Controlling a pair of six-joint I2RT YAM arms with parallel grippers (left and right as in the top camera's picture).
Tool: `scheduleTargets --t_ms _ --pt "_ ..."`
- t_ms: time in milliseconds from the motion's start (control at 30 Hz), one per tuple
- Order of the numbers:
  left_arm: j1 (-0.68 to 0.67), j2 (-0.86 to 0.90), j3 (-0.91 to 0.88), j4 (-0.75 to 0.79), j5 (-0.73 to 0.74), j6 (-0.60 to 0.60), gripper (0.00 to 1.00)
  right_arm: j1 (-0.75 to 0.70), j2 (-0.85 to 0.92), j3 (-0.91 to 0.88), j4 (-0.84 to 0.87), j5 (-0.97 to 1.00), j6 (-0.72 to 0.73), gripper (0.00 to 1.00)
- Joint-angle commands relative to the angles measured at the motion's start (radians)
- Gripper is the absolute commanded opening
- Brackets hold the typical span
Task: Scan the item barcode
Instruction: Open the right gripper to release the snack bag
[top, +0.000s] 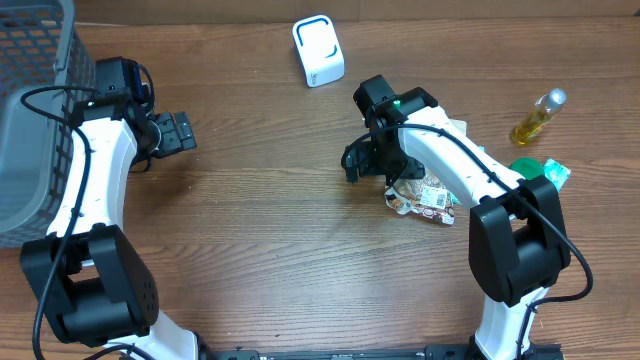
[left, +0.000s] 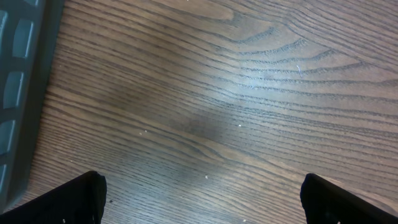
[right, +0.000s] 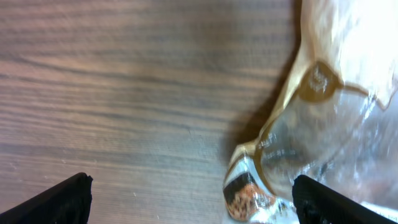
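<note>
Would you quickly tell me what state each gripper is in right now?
Left gripper: open, holding nothing, over bare table.
Right gripper: open, holding nothing, beside the crinkly packet.

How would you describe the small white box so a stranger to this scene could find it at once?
On the wooden table, look along the far edge, between the grey basket on the left and the yellow bottle on the right. The white box sits there alone; only it bears a blue rounded outline.
</note>
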Motion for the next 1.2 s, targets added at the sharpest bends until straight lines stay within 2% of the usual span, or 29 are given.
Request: scheduleTargets --t_ms 0,333,933,1167 --pt "-0.001 0.000 0.009 0.002 -0.008 -0.018 1.00 -0.005 -0.008 0.021 0.042 0.010 0.003 1.00" --pt "-0.002 0.000 0.009 0.002 -0.008 -0.018 1.00 -0.005 -0.008 0.021 0.163 0.010 0.003 1.00" --pt "-0.001 0.000 0.009 0.002 -0.009 -0.018 0.99 -0.005 -0.003 0.021 0.185 0.010 0.003 1.00" --pt "-0.001 0.000 0.009 0.002 -0.009 -0.018 1.00 0.026 -0.003 0.132 0.181 0.010 0.003 1.00"
